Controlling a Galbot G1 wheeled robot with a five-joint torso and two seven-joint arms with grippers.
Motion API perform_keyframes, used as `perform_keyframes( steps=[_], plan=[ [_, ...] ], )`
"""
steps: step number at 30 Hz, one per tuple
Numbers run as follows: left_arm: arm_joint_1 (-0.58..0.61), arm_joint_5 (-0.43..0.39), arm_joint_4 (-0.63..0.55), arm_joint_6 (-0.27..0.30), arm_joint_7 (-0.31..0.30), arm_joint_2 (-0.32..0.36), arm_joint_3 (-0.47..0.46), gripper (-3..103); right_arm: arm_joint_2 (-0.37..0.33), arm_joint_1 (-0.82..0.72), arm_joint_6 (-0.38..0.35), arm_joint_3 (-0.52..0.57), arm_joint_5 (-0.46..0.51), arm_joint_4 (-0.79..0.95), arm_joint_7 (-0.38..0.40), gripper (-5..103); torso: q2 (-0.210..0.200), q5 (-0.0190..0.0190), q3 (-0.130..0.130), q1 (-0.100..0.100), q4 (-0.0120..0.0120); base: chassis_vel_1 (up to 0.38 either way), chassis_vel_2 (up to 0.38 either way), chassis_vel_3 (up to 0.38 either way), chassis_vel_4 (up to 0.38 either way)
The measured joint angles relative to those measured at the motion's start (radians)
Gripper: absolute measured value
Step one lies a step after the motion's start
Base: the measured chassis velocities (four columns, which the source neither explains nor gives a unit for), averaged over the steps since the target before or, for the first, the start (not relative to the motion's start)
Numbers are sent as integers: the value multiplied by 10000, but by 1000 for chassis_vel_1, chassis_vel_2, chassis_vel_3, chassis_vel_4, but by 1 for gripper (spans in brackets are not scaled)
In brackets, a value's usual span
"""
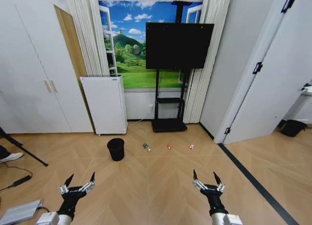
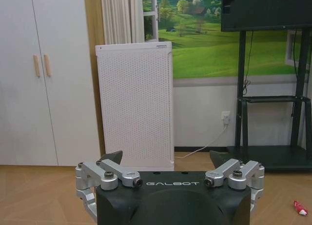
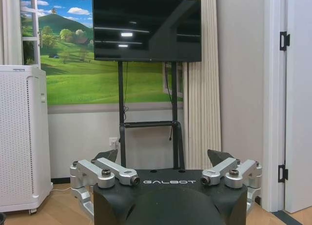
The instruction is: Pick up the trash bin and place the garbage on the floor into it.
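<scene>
Ahead, trash bin point(image 1: 116, 149) stands beside garbage point(image 1: 146, 147).

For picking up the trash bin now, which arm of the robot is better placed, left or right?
Probably the left. The trash bin stands ahead on the left side, nearer the open left gripper. The open right gripper is farther, across the floor.

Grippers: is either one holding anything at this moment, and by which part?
Nothing is held. The left gripper and right gripper both hover open above the floor, short of the trash bin.
</scene>
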Motion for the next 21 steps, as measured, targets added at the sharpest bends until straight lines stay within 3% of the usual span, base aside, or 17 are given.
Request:
perform_keyframes(
  steps=[16,19,21],
  plan=[
    [81,35,-95,-2,-2,-79,-18,100,-49,75,59,-33,13,-91,37,100,-3,9,2,4,3,-274,269,279,-279],
    [84,35,-104,-2,-3,-78,-22,100,-49,72,61,-36,13,-89,48,100,0,-6,0,4,0,-371,366,383,-365],
    [91,39,-109,-3,-3,-92,-21,100,-59,72,66,-36,14,-95,56,100,-3,12,4,7,5,-363,373,366,-358]
  ],
)
